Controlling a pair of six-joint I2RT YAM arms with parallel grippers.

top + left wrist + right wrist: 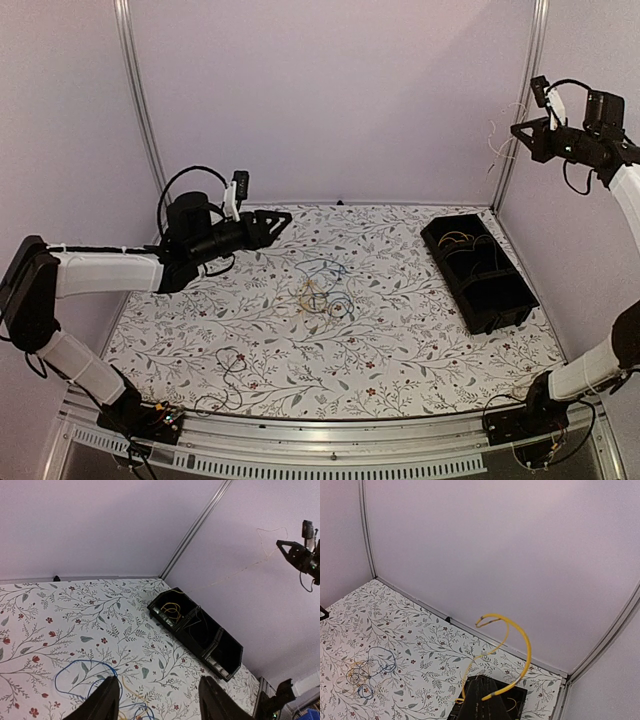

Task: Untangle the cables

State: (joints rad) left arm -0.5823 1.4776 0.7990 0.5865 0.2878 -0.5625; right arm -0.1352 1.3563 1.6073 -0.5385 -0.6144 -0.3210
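The cables [322,290] lie as a small tangle of blue, yellow and dark wires mid-table; the left wrist view shows the blue loop [75,672], the right wrist view the whole tangle [367,672]. My left gripper [278,226] hovers left of the tangle, open, with nothing between its fingers [105,700]. My right gripper [520,132] is raised high at the back right, shut on a yellow cable [520,645] that curls up from its closed tips [480,681]. Thin wire ends [495,140] dangle beside it.
A black divided bin [478,272] stands at the right side of the table with yellow wire [172,611] in its far compartment. A separate dark wire [230,375] lies near the front left edge. Walls and aluminium posts close the back and sides.
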